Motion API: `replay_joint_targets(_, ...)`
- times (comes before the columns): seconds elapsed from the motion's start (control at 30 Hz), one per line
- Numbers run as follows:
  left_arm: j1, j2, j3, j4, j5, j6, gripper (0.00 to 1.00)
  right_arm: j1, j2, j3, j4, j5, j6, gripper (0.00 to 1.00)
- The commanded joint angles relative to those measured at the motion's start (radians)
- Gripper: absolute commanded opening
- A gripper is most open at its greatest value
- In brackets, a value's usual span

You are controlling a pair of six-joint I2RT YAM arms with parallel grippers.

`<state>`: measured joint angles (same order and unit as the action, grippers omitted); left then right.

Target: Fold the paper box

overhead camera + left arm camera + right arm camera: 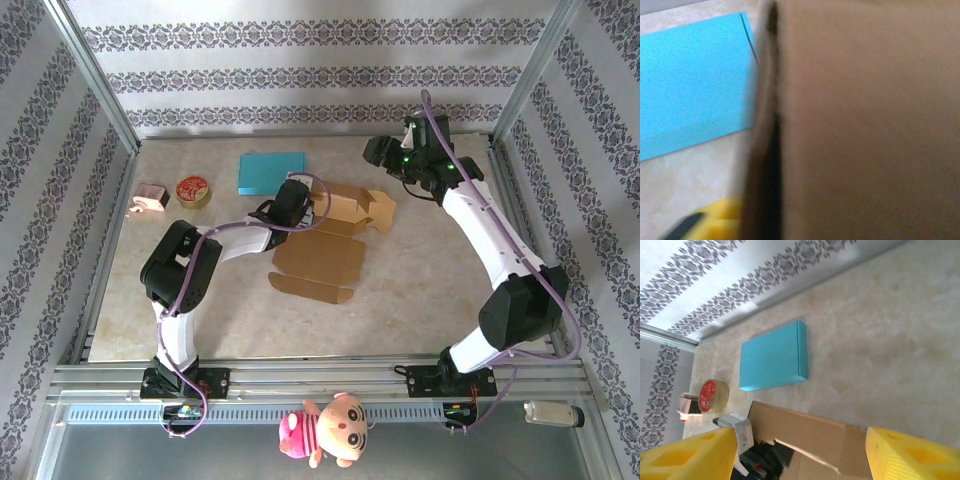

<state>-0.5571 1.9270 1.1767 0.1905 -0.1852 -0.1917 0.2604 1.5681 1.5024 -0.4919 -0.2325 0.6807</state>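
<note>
The brown paper box (318, 262) lies mid-table, its flat panel toward me and its raised walls and flaps (352, 205) behind. My left gripper (290, 204) is at the left end of those walls. In the left wrist view a blurred cardboard wall (865, 125) stands very close, with one yellow finger pad (720, 220) to its left and the other pad hidden. My right gripper (380, 153) hovers above the box's far right corner. It is open, with its yellow fingers wide apart over the cardboard wall (805, 427) and nothing between them.
A flat blue box (271, 172) lies behind the paper box, close to the left gripper. A red-lidded tin (192, 190) and a small pink object (150, 200) sit at the far left. Patterned walls and metal posts enclose the table.
</note>
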Motion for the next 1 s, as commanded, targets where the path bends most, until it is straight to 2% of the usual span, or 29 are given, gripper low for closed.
replay_joint_targets(0.0, -0.008, -0.075, -0.023, 0.014, -0.036, -0.096, 0.46, 0.021, 0.024, -0.009, -0.066, -0.005, 0.082, 0.69)
replay_joint_targets(0.1, -0.009, -0.155, -0.071, -0.003, -0.003, -0.12, 0.55, 0.021, 0.04, -0.018, -0.064, -0.026, 0.109, 0.69)
replay_joint_targets(0.2, -0.009, -0.271, -0.129, -0.051, 0.057, -0.168, 0.59, 0.03, 0.056, -0.019, -0.051, -0.072, 0.165, 0.69)
replay_joint_targets(0.3, -0.005, -0.408, -0.137, -0.17, 0.106, -0.249, 0.6, 0.052, 0.063, -0.024, -0.042, -0.056, 0.19, 0.71)
replay_joint_targets(0.37, 0.023, -0.432, -0.059, -0.312, 0.168, -0.308, 0.61, 0.057, 0.075, -0.026, -0.044, -0.025, 0.193, 0.72)
replay_joint_targets(0.47, 0.114, -0.356, 0.107, -0.469, 0.362, -0.417, 0.61, 0.056, 0.106, -0.039, -0.033, -0.031, 0.221, 0.74)
replay_joint_targets(0.53, 0.182, -0.282, 0.163, -0.427, 0.509, -0.498, 0.62, 0.059, 0.129, -0.042, -0.028, -0.048, 0.23, 0.74)
replay_joint_targets(0.63, 0.242, -0.163, 0.24, -0.38, 0.646, -0.558, 0.65, 0.073, 0.15, -0.047, -0.027, -0.028, 0.228, 0.75)
replay_joint_targets(0.73, 0.255, -0.068, 0.331, -0.407, 0.716, -0.536, 0.7, 0.08, 0.172, -0.051, -0.012, -0.03, 0.223, 0.78)
replay_joint_targets(0.83, 0.254, -0.016, 0.36, -0.369, 0.8, -0.561, 0.7, 0.083, 0.199, -0.049, 0.002, -0.067, 0.233, 0.79)
replay_joint_targets(0.97, 0.253, 0.02, 0.348, -0.33, 0.87, -0.606, 0.63, 0.09, 0.208, -0.083, 0.077, -0.078, 0.256, 0.71)
